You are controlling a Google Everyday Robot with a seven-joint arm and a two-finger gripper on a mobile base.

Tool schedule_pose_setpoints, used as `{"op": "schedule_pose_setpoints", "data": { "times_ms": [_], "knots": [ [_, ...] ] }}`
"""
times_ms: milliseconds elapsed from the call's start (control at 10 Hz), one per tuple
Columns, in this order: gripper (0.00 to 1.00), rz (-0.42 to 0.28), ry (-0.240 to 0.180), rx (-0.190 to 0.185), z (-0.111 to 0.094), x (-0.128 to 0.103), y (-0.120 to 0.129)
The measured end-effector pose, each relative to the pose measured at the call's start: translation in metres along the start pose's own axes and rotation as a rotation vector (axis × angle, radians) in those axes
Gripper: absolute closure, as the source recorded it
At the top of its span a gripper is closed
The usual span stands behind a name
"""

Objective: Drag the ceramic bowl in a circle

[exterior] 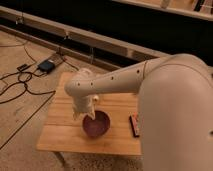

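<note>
The ceramic bowl (pixel 97 125) is round, dark purple-maroon and glossy. It sits on the wooden table (pixel 60 135), near the front middle. My gripper (pixel 89 111) hangs from the white arm and reaches down above the bowl's back left rim, not yet touching it. The arm's wrist hides the far left part of the rim. No white cup shows.
A dark red and black flat object (pixel 134 125) lies on the table right of the bowl. My large white arm (pixel 175 110) covers the table's right side. Black cables and a blue box (pixel 46 65) lie on the floor at the left. A dark wall runs behind.
</note>
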Motion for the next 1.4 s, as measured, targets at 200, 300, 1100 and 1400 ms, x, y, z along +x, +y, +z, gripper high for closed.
{"op": "schedule_pose_setpoints", "data": {
  "times_ms": [200,300,1100,1400],
  "knots": [
    [0.35,-0.004,0.012,-0.002,0.018,0.004,0.001],
    [0.35,-0.006,0.019,0.000,0.025,0.006,0.002],
    [0.62,0.010,0.052,0.009,0.061,0.000,0.004],
    [0.92,0.016,0.059,-0.001,0.064,-0.002,0.003]
  ]
}}
